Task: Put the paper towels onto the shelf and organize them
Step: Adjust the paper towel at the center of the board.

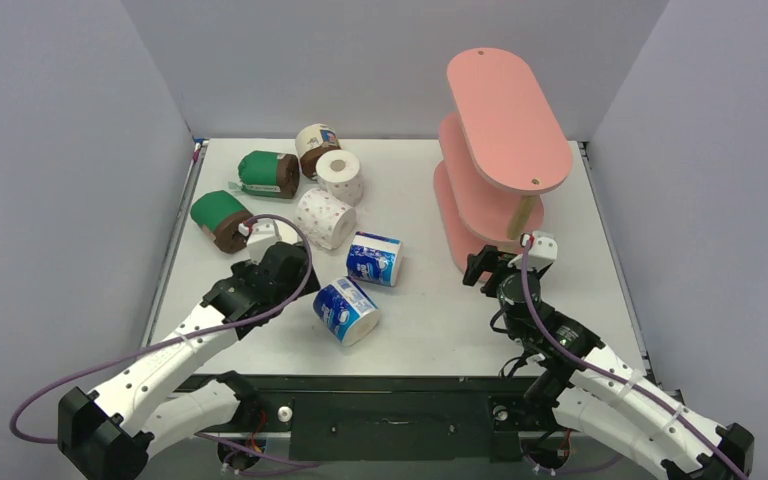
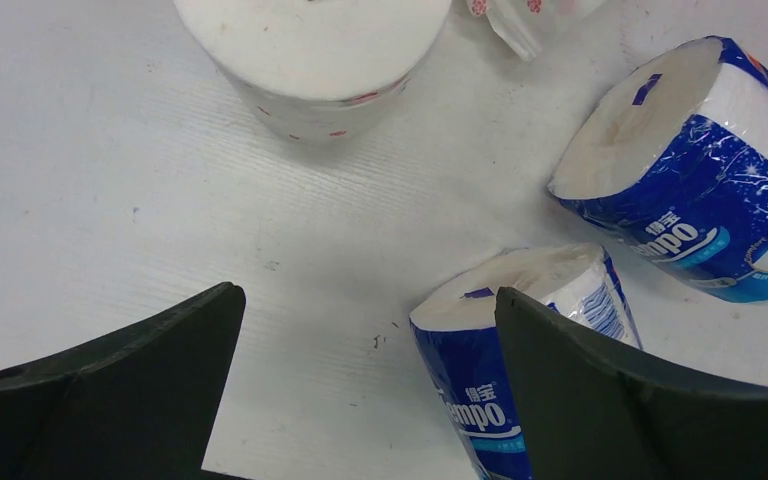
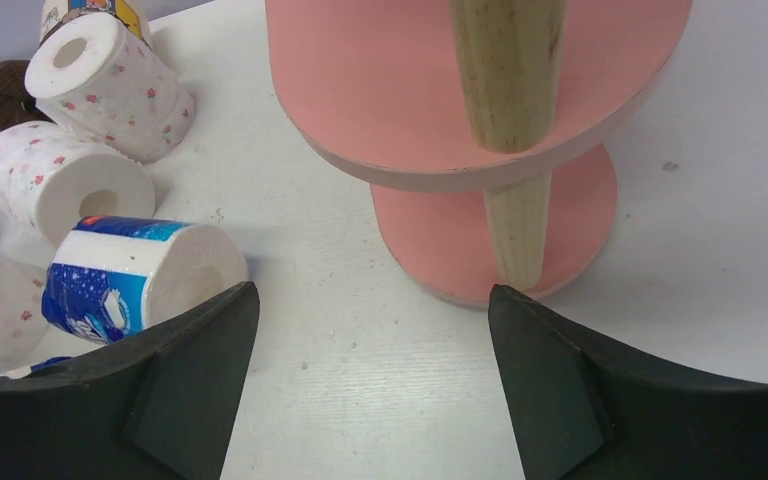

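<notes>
1. The shelf (image 1: 505,120), pink oval boards joined by a light wooden post (image 3: 508,70), stands toward the far right corner of the white surface (image 1: 430,330).
2. Two blue-white rolls lie on their sides mid-surface. The near blue roll (image 2: 470,350) and the far blue roll (image 2: 690,190) both read "Tempo" under Chinese characters.
3. Pink-dotted rolls (image 1: 325,218), green-wrapped rolls (image 1: 268,172) and a cream-wrapped roll (image 1: 315,145), its print unreadable, cluster toward the far left corner, well apart from the shelf.
4. The left fingers (image 2: 120,400) are spread apart, grasping nothing, just beside the near blue roll.
5. The right fingers (image 3: 110,410) are released and empty, facing the shelf's near end.
</notes>
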Action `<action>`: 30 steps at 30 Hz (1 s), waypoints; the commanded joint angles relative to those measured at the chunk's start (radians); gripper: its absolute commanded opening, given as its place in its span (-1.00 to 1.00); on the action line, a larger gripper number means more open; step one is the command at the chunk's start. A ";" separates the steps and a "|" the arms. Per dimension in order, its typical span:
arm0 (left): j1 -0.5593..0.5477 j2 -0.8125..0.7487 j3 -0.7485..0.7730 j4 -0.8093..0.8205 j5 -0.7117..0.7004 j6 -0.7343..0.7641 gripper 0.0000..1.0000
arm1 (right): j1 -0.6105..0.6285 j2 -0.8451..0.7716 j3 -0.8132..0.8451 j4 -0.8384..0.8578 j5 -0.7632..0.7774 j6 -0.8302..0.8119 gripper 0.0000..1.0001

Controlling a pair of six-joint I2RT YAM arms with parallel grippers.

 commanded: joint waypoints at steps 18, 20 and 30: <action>0.012 -0.150 -0.060 0.129 -0.008 0.034 0.93 | 0.000 -0.030 0.039 -0.015 -0.065 -0.047 0.60; 0.014 -0.164 -0.073 0.133 -0.007 0.030 0.93 | 0.004 -0.027 0.044 -0.005 -0.095 -0.059 0.67; 0.022 -0.193 -0.088 0.153 0.081 0.050 0.93 | 0.156 0.115 0.115 0.017 -0.101 -0.108 0.80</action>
